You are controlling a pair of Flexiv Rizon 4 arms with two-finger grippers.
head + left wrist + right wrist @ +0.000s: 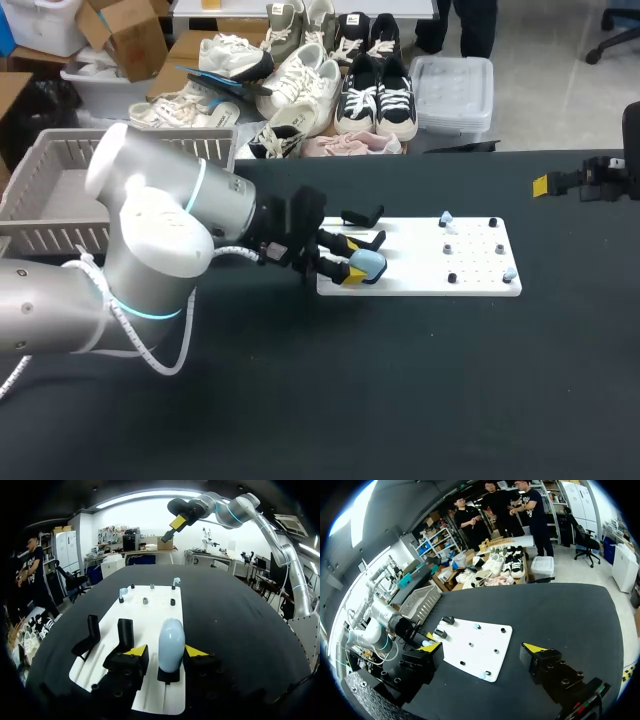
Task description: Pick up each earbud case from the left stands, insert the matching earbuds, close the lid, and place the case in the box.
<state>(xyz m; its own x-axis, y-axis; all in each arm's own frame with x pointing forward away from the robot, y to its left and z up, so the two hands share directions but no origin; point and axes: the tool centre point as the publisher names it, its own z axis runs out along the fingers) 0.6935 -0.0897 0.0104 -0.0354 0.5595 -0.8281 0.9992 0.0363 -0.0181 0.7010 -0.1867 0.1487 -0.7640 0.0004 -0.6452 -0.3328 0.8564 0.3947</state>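
A light blue earbud case (368,262) (171,642) stands upright on a black stand at the left end of the white board (450,283) (150,612). My left gripper (350,258) (166,651) straddles it. One yellow tip is against the case, and a thin gap shows at the other, so the gripper is still closing. Two more black stands (363,216) (90,635) beside it are bare. Small light blue earbuds (446,217) (123,591) sit on pegs at the board's far end. My right gripper (565,184) (482,648) hangs wide open and empty, off to the right above the table.
A pale slatted basket (50,195) (422,600) stands at the table's back left, behind my left arm. Several small black pegs (451,277) dot the board. The dark tabletop (400,400) stretches in front of the board.
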